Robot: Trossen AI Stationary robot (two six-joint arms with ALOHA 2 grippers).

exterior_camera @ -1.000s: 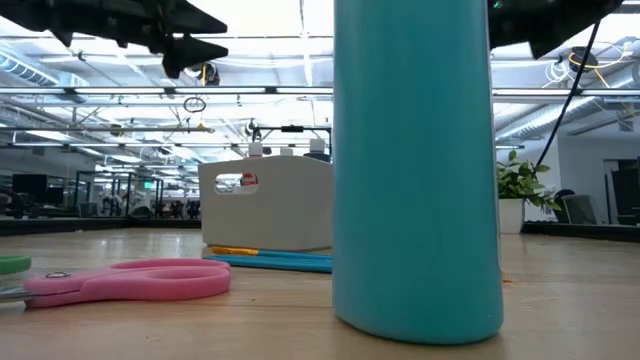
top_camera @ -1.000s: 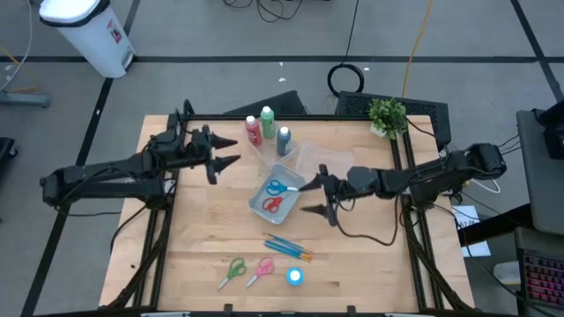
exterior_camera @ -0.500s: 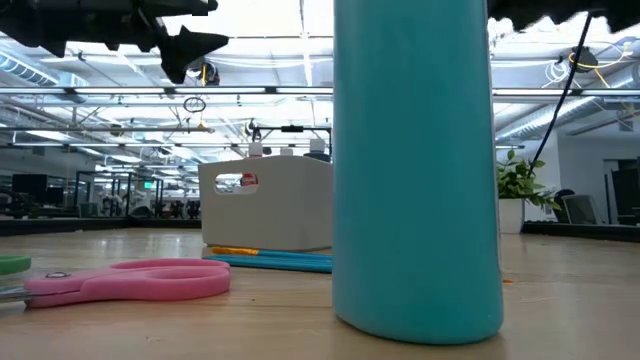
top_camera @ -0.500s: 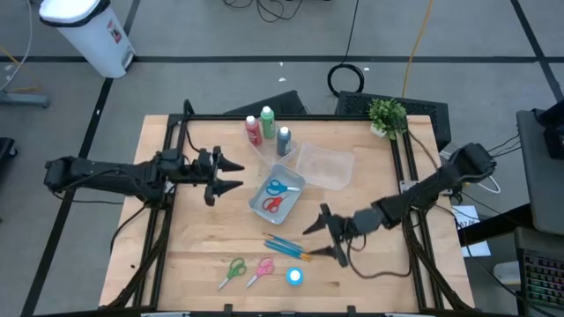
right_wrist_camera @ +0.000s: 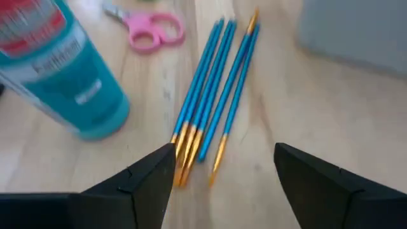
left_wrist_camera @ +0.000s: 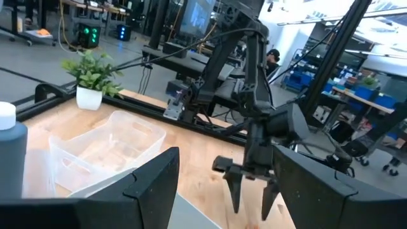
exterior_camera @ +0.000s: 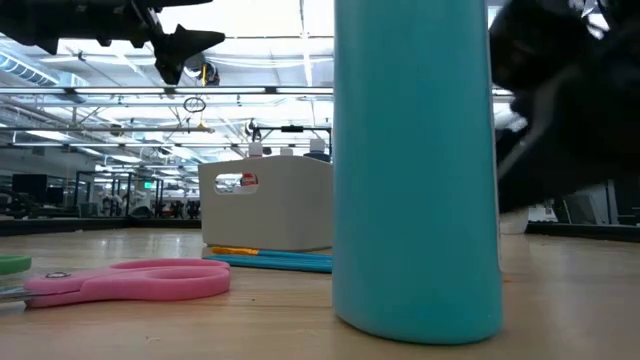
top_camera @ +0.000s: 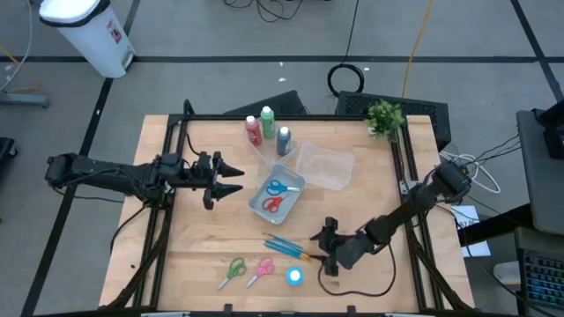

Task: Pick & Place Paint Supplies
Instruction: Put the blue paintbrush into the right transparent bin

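Observation:
Several thin blue orange-tipped brushes [top_camera: 286,247] lie side by side near the table's near edge, also in the right wrist view [right_wrist_camera: 216,89]. My right gripper [top_camera: 322,248] hangs open just right of their orange tips, fingers [right_wrist_camera: 137,181] pointing at them, touching nothing. The light blue bottle [top_camera: 294,276] stands by the brushes and fills the low view [exterior_camera: 415,170]. Pink scissors [top_camera: 261,271] and green scissors [top_camera: 232,271] lie flat left of it. Red and blue scissors lie in the grey tub [top_camera: 276,194]. My left gripper [top_camera: 231,179] waits open, above the table left of the tub.
Red [top_camera: 254,129], green [top_camera: 267,119] and dark blue [top_camera: 284,139] bottles stand near the far edge. A clear plastic tub [top_camera: 324,165] sits right of them, and a potted plant [top_camera: 386,116] stands at the far right corner. Bare wood lies around the right gripper.
My right gripper has swung from beside the grey tub toward the table's near edge and come down low, ending just right of the brush tips, still open. My left gripper has shifted a little toward the near edge and then kept still.

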